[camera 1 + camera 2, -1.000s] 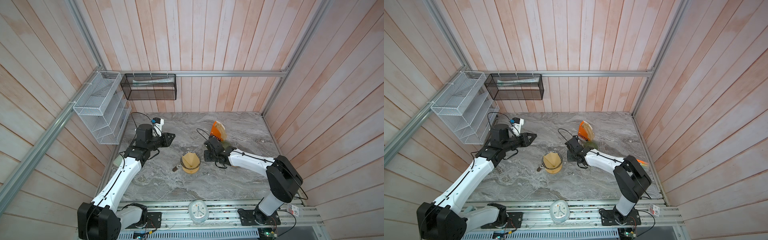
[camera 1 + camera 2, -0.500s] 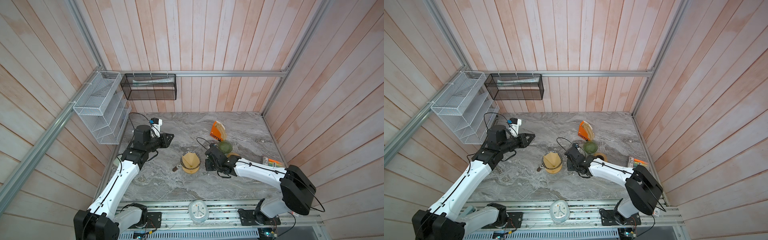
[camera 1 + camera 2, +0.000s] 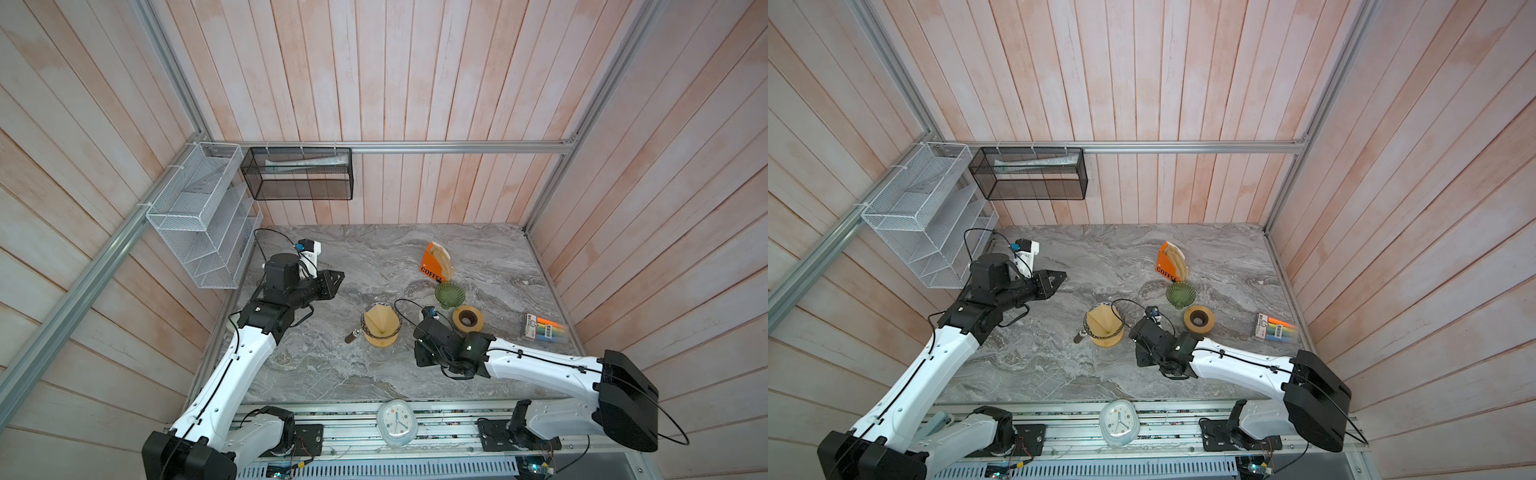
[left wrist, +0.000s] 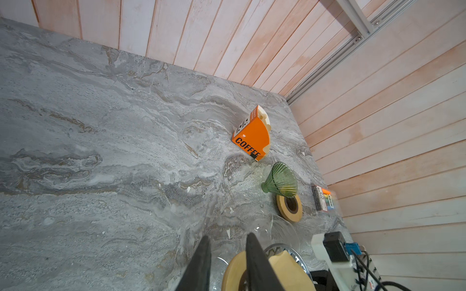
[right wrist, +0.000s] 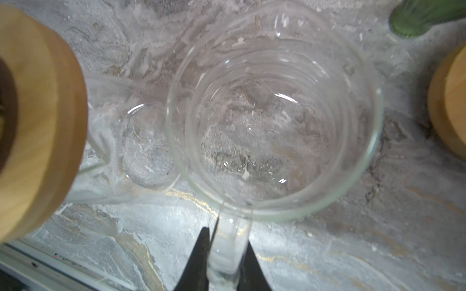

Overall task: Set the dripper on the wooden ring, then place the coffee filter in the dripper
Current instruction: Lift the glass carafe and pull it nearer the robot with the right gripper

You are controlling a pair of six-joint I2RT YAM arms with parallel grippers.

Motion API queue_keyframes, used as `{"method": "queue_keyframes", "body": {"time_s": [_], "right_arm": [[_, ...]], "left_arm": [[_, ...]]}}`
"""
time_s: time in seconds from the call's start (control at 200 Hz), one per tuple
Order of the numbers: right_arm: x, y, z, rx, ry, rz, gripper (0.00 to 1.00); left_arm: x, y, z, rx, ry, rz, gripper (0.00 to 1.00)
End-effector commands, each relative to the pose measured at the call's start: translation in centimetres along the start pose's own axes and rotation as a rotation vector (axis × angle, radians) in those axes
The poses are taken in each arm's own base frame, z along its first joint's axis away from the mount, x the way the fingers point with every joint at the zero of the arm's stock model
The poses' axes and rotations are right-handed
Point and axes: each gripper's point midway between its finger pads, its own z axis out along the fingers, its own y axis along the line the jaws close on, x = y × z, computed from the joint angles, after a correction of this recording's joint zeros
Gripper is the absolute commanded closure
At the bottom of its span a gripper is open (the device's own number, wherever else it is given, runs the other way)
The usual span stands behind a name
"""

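The dripper (image 3: 380,338), a cone on a wooden collar, stands mid-table in both top views with a tan paper coffee filter (image 3: 378,324) sitting in it. The left wrist view shows the same filter (image 4: 285,267) behind the collar. My left gripper (image 3: 334,279) hovers left of the dripper, apart from it; in the left wrist view its fingers (image 4: 205,252) stand slightly open with nothing between them. My right gripper (image 5: 228,241) is just right of the dripper, shut on the handle of a clear glass mug (image 5: 274,121). From above its fingertips are hidden under the wrist.
An orange coffee filter box (image 3: 434,264) stands at the back. A green glass cone (image 3: 449,294), a wooden ring (image 3: 467,319) and a highlighter pack (image 3: 544,328) lie to the right. A clock (image 3: 395,423) sits at the front rail. Wire baskets (image 3: 199,216) hang on the left wall.
My right gripper has drawn back from beside the orange box toward the front, uncovering the green cone and the wooden ring. The left gripper has barely moved.
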Motion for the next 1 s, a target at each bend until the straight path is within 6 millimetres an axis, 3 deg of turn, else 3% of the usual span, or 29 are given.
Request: {"method": "queue_keyframes", "body": {"time_s": [0.0,0.49,0.995], "right_arm": [[0.9,-0.6,-0.9,0.020,-0.017,0.039,0.91],[5.0,-3.2,-2.9,0.077,0.020,0.044,0.91],[5.5,-4.0,-2.9,0.072,0.014,0.060,0.86]], "left_arm": [[0.2,0.5,-0.6,-0.033,-0.003,0.014,0.72],[0.3,0.6,-0.9,-0.045,-0.003,0.007,0.72],[0.2,0.7,-0.5,-0.046,0.004,0.004,0.72]]}}
